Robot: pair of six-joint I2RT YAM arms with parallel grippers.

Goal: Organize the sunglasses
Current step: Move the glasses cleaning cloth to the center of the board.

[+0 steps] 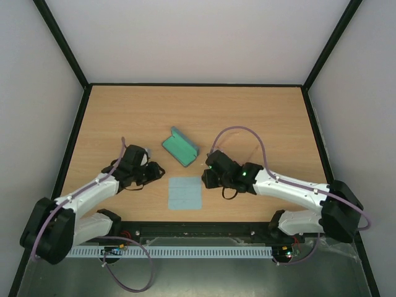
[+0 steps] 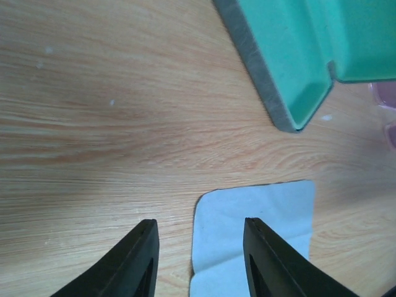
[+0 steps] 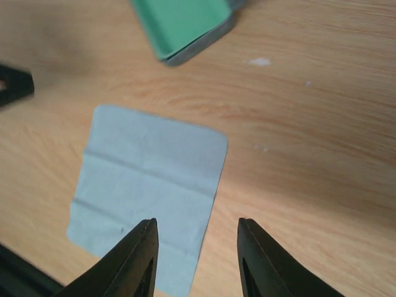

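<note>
While hovering low over the pale wooden surface (image 1: 124, 117), gripping nothing on either side. For the left end effector (image 2: 198, 226): fingers spread apart, only wood and a cloth edge showing between. For the right end effector (image 3: 197, 223): likewise spread wide, empty.

Ahead of the left end effector and to its right, ahead of the right one and slightly left: open grey-blue case (image 1: 180, 147), green lining upward, largest of the 3 loose things. Nearer in, beneath the right finger of the left end effector and the left finger of the right one: square pale blue cloth (image 1: 185, 193), flat, faintly creased, lying apart from the case. Smallest and hardest to spot: sunglasses (image 2: 385, 94), pink and translucent, caught only as slivers far ahead-right of the left end effector, just past the case's near corner; outside the right wrist view, too faint from above to place surely. Not yet in the case.

Probable trouble from here: closing on the cloth by mistake, with 2 end effectors poised right over it; skidding or missing the thin frame, owing to its near-invisibility against wood; bending a slim arm through too hard a pinch; shoving the case aside while reaching past it; clashing the 2 end effectors, near each other across the cloth.
</note>
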